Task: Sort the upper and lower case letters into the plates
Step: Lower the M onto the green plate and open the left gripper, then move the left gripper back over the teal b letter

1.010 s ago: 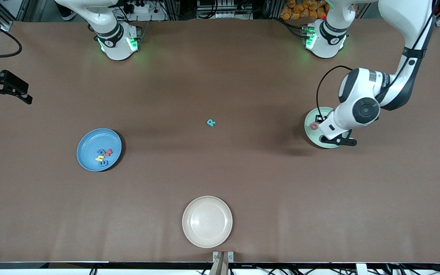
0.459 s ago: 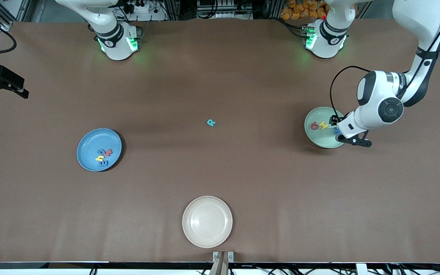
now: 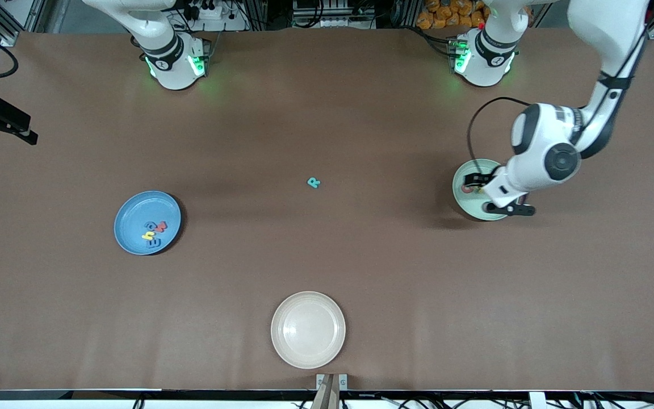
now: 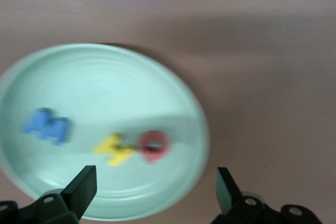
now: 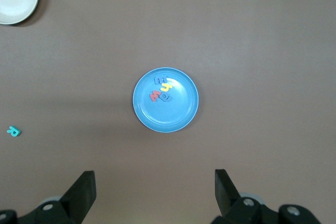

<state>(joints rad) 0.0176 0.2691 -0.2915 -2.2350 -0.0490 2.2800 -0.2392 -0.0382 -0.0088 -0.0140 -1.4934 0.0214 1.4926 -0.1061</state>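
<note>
1. over the pale mint green round plate at the left arm's end, the left gripper hangs with jaws spread wide, holding nothing.
2. right gripper: jaws spread, empty, high over the table, sky blue round plate below.
3. blue, yellow and red chunky toy letters lie in the mint plate; a teal letter lies on the table between the plates.

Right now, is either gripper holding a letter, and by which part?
Nothing is held. The left gripper is open over the mint green plate; the right gripper waits open.

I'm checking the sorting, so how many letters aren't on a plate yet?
1. The teal letter lies alone on the bare table, mid-table between the blue plate and the green plate. None seems hidden.
</note>
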